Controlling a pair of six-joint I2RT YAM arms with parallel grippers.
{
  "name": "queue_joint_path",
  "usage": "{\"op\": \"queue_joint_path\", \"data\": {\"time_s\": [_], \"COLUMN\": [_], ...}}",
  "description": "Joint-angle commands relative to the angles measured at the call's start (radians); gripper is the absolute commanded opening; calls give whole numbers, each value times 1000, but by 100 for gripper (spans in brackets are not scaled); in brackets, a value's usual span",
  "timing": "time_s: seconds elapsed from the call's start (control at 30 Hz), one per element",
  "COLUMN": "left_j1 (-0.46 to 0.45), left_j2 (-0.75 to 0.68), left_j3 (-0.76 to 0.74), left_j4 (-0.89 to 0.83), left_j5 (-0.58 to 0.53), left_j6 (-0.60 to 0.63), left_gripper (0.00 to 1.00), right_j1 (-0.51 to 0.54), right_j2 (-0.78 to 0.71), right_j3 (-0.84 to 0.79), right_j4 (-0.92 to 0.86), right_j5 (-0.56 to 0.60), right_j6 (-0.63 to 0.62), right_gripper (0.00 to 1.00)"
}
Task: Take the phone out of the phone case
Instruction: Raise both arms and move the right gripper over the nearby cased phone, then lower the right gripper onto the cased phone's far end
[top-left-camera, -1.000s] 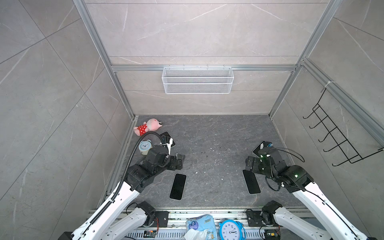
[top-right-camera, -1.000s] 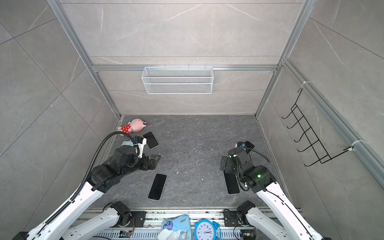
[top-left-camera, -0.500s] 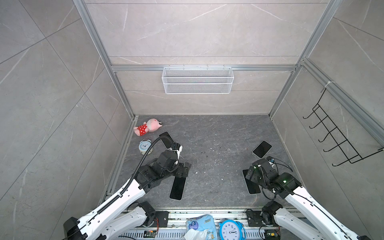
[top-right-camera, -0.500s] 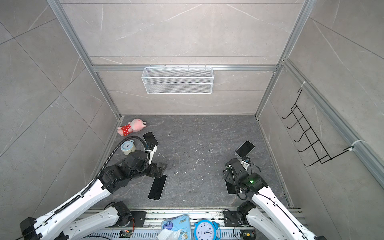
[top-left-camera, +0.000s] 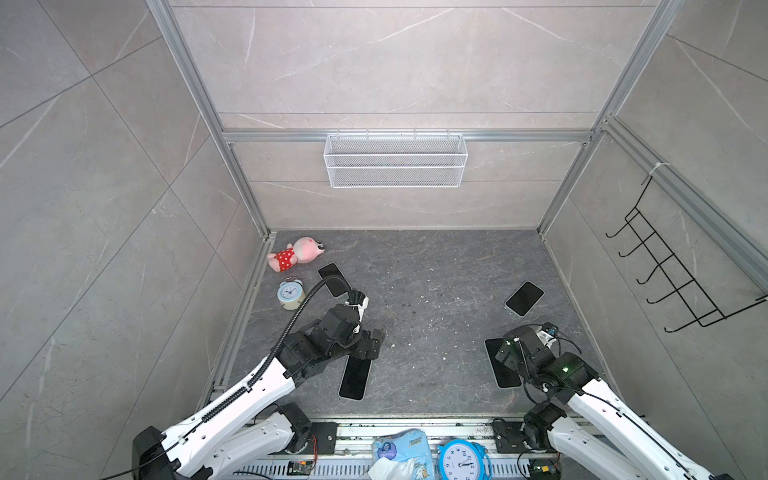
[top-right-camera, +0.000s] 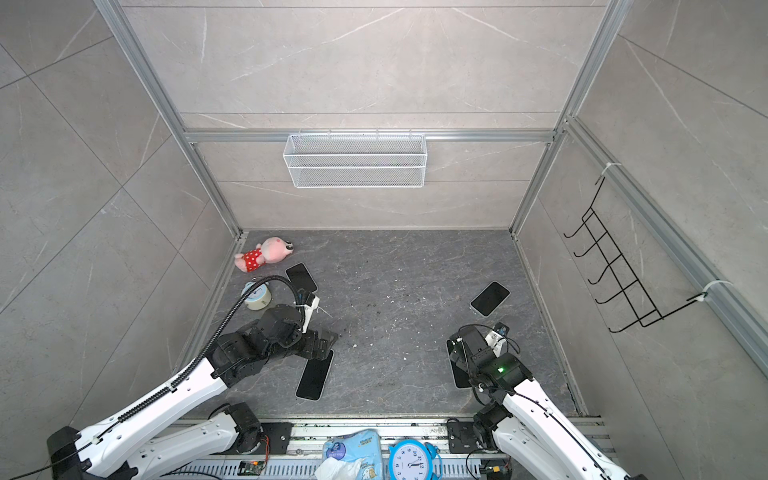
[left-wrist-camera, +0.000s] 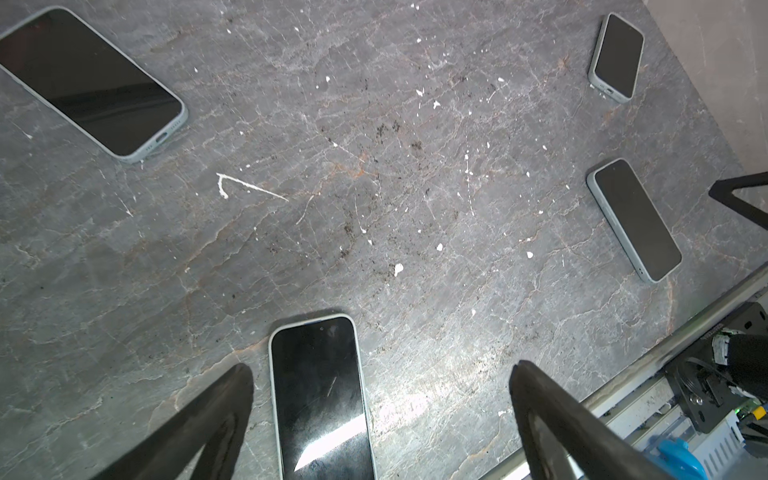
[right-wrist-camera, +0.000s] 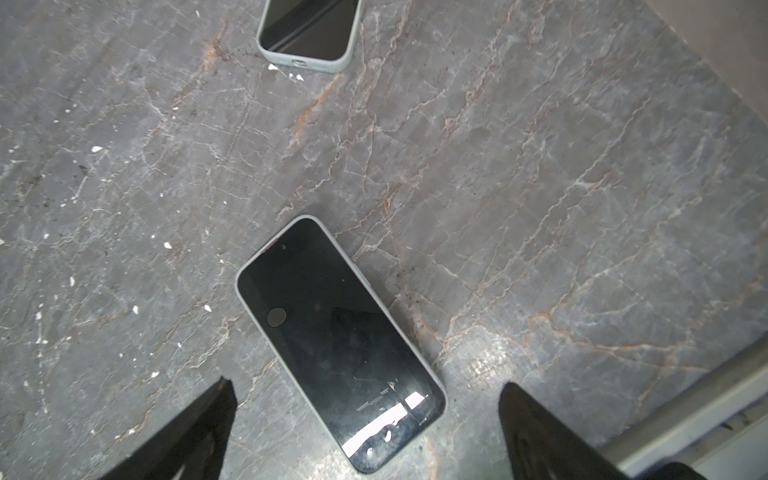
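Grey stone floor (left-wrist-camera: 415, 187), cased phone (left-wrist-camera: 320, 395) beneath the spread left tool (left-wrist-camera: 381, 368)

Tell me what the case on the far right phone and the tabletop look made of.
Case: likely silicone or soft plastic; pale grey-green, matte, thick rounded rim, no glare.
Tabletop: dark grey stone or stone-look laminate; pale and rusty veins, soft sheen under the light.

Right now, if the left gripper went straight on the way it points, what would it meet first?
Probably the cased phone lying between the open fingers of the left gripper, or the floor beside it; depth is unclear.
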Motion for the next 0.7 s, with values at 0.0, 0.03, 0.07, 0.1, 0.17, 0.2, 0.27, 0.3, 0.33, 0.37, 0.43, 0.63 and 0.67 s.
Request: {"op": "queue_joint_path", "data": {"time_s": [0.0,0.03,0.07,0.1,0.17,0.2,0.27,0.3,0.33,0.37,0.43,0.63,0.67], "left_j1": [-17,-23,-29,-36,-49,-55,-61,-63,-64,-64,-66,-66,-66], "left_j2": [-10,-6,-2,2,7,9,11,10,10,8,8,5,5], "left_j3": [-13,-16,-17,-19,-19,-23,-26,-30,-33,-36,-42,-47,-47], "left_j4": [40,43,43,43,44,44,45,48,51,53,57,61,61], "left_j5": [10,9,6,1,-9,-14,-19,-19,-19,-19,-19,-22,-20], "left_j6": [-15,-15,-15,-16,-15,-13,-12,-14,-13,-14,-14,-2,0], "left_gripper": [99,99,98,98,98,98,98,98,98,98,98,99,99], "right_j1": [-13,-20,-27,-34,-56,-68,-91,-101,-108,-120,-134,-141,-141], "right_j2": [19,26,33,38,44,44,44,45,48,52,63,73,77], "right_j3": [-15,-18,-25,-30,-55,-69,-89,-101,-111,-121,-137,-174,-174], "right_j4": [30,38,51,60,88,104,125,138,149,161,181,247,247], "right_j5": [-1,-14,-27,-36,-67,-83,-104,-115,-125,-137,-160,-236,-241], "right_j6": [25,26,26,26,26,25,25,26,25,25,26,16,12], "right_gripper": [100,100,100,100,100,100,100,100,100,100,100,100,100]}}
